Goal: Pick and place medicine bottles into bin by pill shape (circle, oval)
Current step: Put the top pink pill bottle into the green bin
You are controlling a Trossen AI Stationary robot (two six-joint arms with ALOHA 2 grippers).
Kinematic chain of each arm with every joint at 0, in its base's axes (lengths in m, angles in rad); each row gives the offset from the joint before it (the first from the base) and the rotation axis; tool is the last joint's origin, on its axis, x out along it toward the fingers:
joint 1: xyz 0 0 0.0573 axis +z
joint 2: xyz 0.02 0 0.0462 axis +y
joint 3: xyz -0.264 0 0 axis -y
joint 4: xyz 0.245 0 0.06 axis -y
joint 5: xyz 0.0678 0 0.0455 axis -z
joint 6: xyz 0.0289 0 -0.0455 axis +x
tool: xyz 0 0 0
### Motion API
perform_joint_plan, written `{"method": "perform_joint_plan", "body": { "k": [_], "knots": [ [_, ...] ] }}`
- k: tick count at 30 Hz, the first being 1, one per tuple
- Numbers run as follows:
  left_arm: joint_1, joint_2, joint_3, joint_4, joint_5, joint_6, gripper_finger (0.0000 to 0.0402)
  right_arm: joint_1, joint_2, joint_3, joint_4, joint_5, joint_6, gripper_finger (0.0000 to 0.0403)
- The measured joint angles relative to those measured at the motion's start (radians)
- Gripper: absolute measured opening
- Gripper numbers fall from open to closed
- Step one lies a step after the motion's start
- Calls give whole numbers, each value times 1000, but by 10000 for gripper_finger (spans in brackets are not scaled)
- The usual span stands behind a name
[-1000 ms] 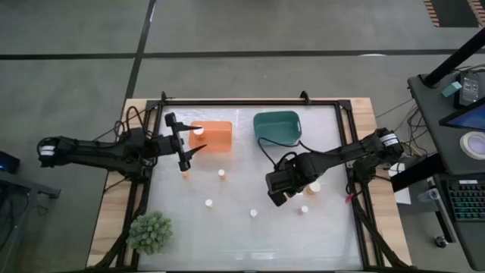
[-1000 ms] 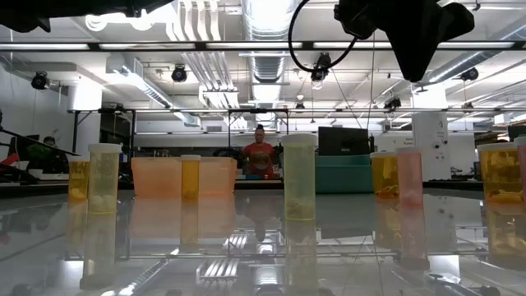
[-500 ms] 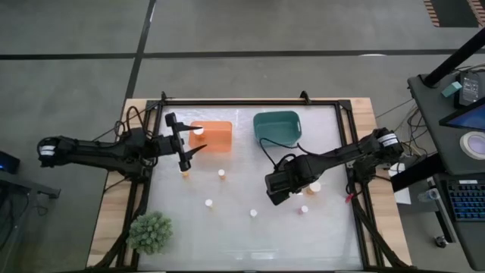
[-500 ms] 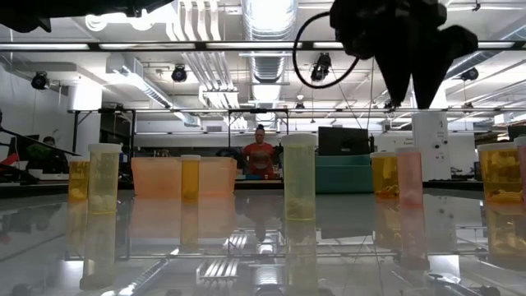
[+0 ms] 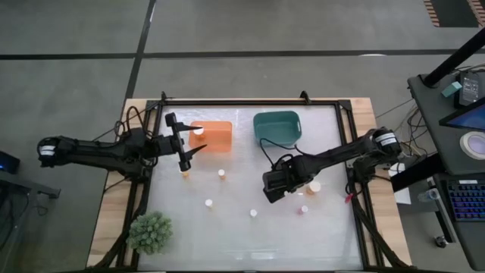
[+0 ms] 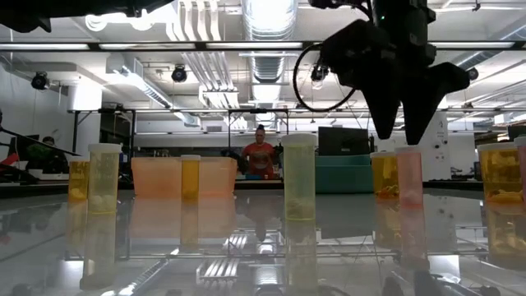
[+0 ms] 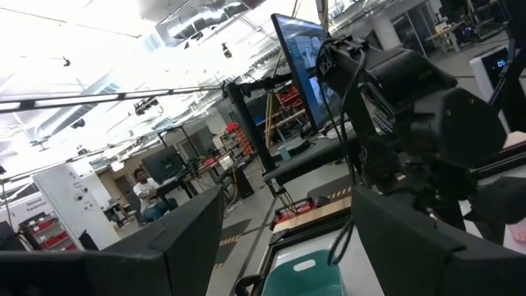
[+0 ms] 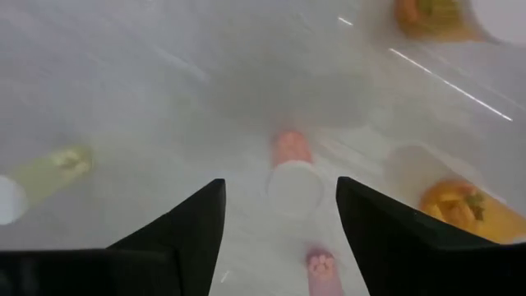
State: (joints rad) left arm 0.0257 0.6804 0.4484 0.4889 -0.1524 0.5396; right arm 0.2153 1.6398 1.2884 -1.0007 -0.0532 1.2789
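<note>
Several small medicine bottles stand upright on the white table [image 5: 227, 227]. They include a pink bottle [image 6: 408, 175], an orange one [image 6: 383, 174] beside it and a tall yellow-green one [image 6: 299, 177]. My right gripper [image 6: 403, 138] is open and points down just above the pink bottle [image 8: 293, 174]; in the right wrist view its white cap lies between the two fingers. My left gripper [image 5: 189, 142] waits open in the air beside the orange bin [image 5: 212, 136]. The teal bin [image 5: 276, 127] stands at the far middle.
More bottles stand apart across the table: [image 5: 221, 174], [image 5: 208, 203], [image 5: 254, 213] and a wide orange one [image 5: 313, 186] close to the right arm. A green plant [image 5: 149, 231] sits at the near left corner. A person [image 6: 260, 156] stands in the room behind.
My right gripper has opened from shut. It has come down toward the pink bottle and shifted slightly toward the table's left. The bottles have stayed in place.
</note>
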Motion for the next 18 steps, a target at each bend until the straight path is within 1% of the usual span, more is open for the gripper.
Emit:
{"method": "perform_joint_plan", "body": {
  "k": [5,11,18],
  "knots": [
    [0,0,0,0,0,0,251,0,21,-5,21,-2,3,224],
    [0,0,0,0,-1,0,251,0,58,-5,20,-33,-1,223],
    [0,0,0,0,-1,0,251,0,64,-5,18,-34,-7,215]
  ]
}}
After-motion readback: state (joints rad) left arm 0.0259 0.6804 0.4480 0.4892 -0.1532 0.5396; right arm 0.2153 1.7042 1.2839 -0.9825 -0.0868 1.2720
